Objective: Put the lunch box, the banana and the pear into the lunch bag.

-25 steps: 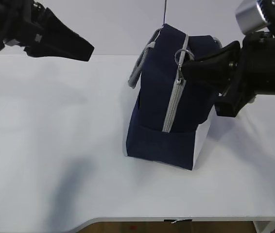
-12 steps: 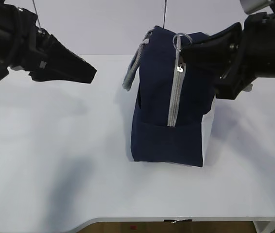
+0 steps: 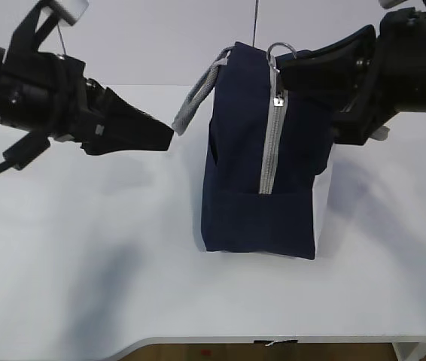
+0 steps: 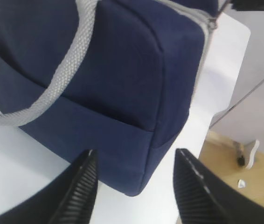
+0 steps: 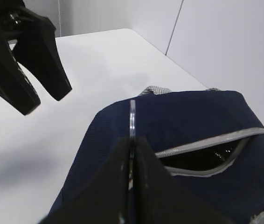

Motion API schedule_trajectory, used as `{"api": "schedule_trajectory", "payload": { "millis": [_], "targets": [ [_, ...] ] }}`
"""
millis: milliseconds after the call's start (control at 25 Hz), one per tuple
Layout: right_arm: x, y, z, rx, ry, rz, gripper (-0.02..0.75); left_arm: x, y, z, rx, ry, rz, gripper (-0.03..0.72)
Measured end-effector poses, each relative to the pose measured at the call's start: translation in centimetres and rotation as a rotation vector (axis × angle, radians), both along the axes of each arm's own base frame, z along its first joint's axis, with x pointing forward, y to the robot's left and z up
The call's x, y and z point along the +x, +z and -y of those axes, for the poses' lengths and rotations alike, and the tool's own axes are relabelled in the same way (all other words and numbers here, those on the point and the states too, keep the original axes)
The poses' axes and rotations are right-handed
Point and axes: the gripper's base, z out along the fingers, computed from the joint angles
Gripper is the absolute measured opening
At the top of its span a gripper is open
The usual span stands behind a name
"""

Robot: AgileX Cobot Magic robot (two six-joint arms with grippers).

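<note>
While nothing is lying on the bare front of the white tabletop (image 3: 85, 286), the navy lunch bag (image 3: 262, 165) is standing upright a little farther back, right of centre, with a white side panel showing at its right edge. It is looking soft and light: the fabric walls would likely sag or tip if pushed, so it probably needs steadying at a firm edge. A grey webbing handle (image 3: 194, 105) is drooping off its left side, loose and easy to snag. The left end effector (image 3: 169, 137) is hovering just beside that handle with its fingers apart, holding nothing. At the bag's top, the right end effector (image 5: 131, 151) is pinching together on the metal ring pull (image 5: 132, 116) of the grey zipper (image 3: 272, 143), the best hold for a sliding part. Behind the ring, the zipper is gaping partly open. No lunch box, banana or pear is showing anywhere.
</note>
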Motion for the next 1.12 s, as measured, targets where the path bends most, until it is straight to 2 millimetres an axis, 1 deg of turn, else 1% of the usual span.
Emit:
{"api": "schedule_trajectory", "payload": {
  "millis": [80, 200, 320, 640, 880, 1120],
  "targets": [
    [0.0, -0.1, 0.0, -0.002, 0.000, -0.007, 0.006, 0.2, -1.1, 0.5, -0.027, -0.002, -0.008, 0.403],
    [-0.1, -0.3, 0.0, -0.010, -0.002, -0.031, 0.006, 0.0, -1.9, 1.6, -0.047, -0.038, 0.027, 0.404],
    [-0.2, -0.5, 0.1, -0.016, -0.003, -0.061, 0.006, 0.1, -1.7, 2.1, -0.070, -0.047, 0.080, 0.405],
    [-0.3, -0.7, 0.1, -0.024, 0.002, -0.085, 0.006, 0.2, -1.3, 2.2, -0.081, -0.067, 0.159, 0.405],
    [-0.3, -0.7, 0.1, -0.024, 0.001, -0.087, 0.006, -0.1, -1.9, 2.7, -0.120, -0.139, 0.138, 0.404],
    [-0.3, -0.7, 0.1, -0.016, -0.003, -0.097, 0.006, -0.1, -1.9, 2.8, -0.143, -0.134, 0.120, 0.404]
  ]
}}
